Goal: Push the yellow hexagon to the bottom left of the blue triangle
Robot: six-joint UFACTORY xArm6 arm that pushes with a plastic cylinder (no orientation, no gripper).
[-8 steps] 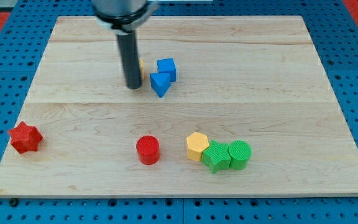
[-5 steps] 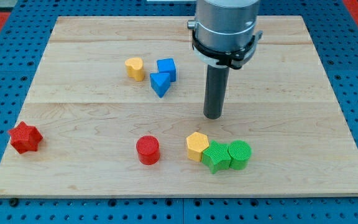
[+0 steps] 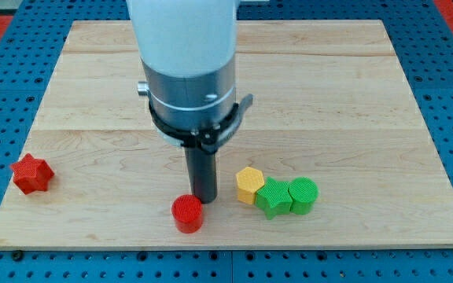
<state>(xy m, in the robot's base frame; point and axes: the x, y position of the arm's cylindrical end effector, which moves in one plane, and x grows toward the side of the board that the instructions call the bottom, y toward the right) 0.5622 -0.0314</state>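
Note:
The yellow hexagon [image 3: 249,185] lies low on the board, right of centre, touching a green star [image 3: 274,197]. My tip [image 3: 204,196] rests on the board just left of the hexagon and just above right of a red cylinder [image 3: 187,213]. The arm's body hides the blue triangle, the blue cube and the yellow heart in the upper middle of the board.
A green cylinder [image 3: 303,195] touches the green star on its right. A red star [image 3: 31,174] sits near the board's left edge. The wooden board [image 3: 368,94] lies on a blue pegboard table.
My tip moved from the right of the blue blocks down and left to beside the yellow hexagon. The red cylinder has shifted down a little. The arm now covers the blue blocks.

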